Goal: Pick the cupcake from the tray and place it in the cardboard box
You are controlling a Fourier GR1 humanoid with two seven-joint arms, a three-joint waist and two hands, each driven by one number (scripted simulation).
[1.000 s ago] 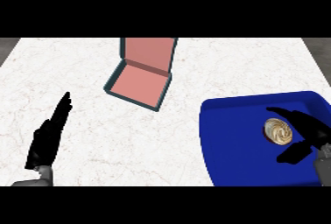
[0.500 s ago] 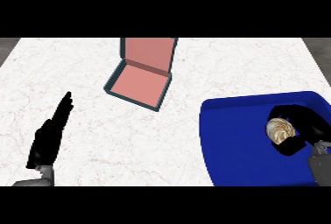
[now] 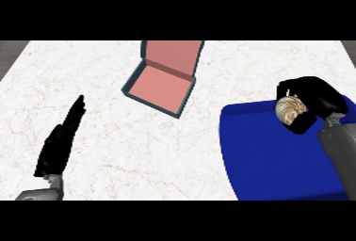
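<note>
Cupcake [image 3: 289, 110] sits clasped in right hand [image 3: 314, 96] above tray [image 3: 271, 155].

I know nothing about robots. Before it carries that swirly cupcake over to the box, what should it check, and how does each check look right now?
1. Black right hand curled round the cream-swirled cupcake: ok.
2. Cupcake lifted off the blue tray: ok; it shows over the tray's far edge, raised from where it rested.
3. Pink-lined cardboard box open, lid tilted back: ok.
4. Inside of the box free of other things: ok.
5. White marble counter between tray and box free of obstacles: ok.
6. Black left hand out of the way, resting open at the view's left: ok.
</note>
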